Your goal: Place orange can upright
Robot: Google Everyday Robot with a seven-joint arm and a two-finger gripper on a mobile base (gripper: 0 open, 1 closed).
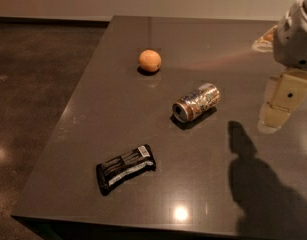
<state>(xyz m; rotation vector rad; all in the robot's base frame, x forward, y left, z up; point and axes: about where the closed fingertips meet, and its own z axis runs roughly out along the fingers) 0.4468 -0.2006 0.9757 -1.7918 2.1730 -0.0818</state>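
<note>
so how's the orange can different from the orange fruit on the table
The orange can is a cylinder lying on its side; the orange fruit is a ball. The can is patterned silver-brown; the fruit plain orange. Both rest on the table, apart from the gripper, which hangs at the view's right edge.

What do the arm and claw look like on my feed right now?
At the frame's right edge, the claw is pale cream, blocky and flat-sided, with a small dark dot on one face. The wrist housing above it is rounded and light grey. No cables visible.
</note>
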